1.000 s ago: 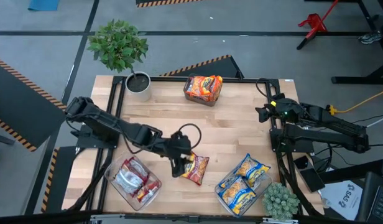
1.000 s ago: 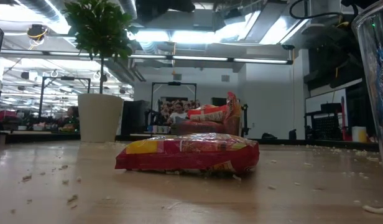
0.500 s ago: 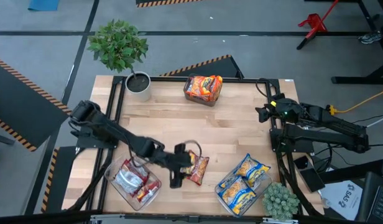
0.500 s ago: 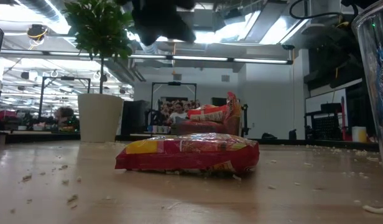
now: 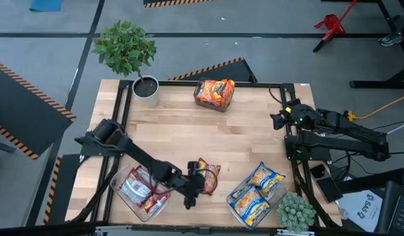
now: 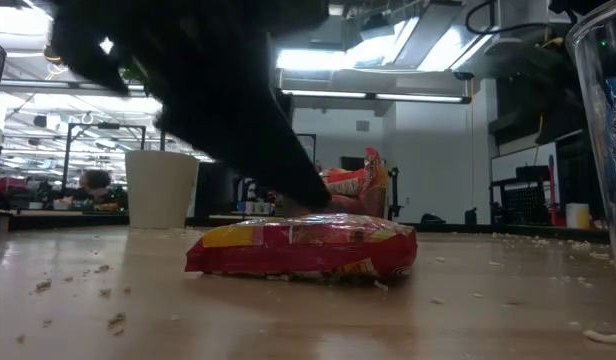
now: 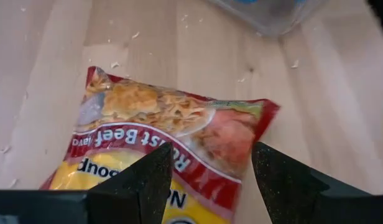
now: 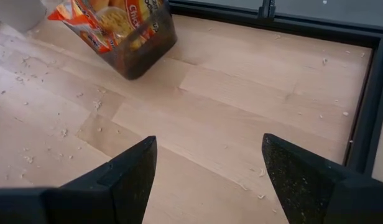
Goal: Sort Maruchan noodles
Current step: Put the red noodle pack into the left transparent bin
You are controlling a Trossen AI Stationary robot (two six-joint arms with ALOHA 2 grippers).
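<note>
A red-and-yellow noodle packet (image 5: pixel 208 176) lies flat on the table near the middle of the near edge, and also shows in the low view (image 6: pixel 303 247) and in the left wrist view (image 7: pixel 173 134). My left gripper (image 5: pixel 191 190) (image 7: pixel 210 177) is open. It is low over the packet's near end, with one finger over the packet and the other just past its near edge. My right gripper (image 5: pixel 276 120) (image 8: pixel 207 180) waits open over bare wood at the far right. More packets fill three clear bins. My left gripper comes slanting down at the packet's near end (image 7: pixel 198 180) from the table's near-left side, with fingers spread across only part of the packet's width. I cannot tell whether the fingers touch it. The packet lies flat on the table.
The near-left bin (image 5: pixel 144 191) holds silver-and-red packets. The near-right bin (image 5: pixel 253 196) holds blue-and-yellow ones, with another (image 5: pixel 265 176) at its rim. The far bin (image 5: pixel 215 93) holds orange ones. A potted plant (image 5: pixel 147 88) stands at the far left and a succulent (image 5: pixel 295 211) at the near right.
My left gripper has moved toward the table's near edge and come down, from beside the packet's left side to its near end. In the low view the arm has dropped from the top of the picture to just behind the packet. The packet has stayed put.
</note>
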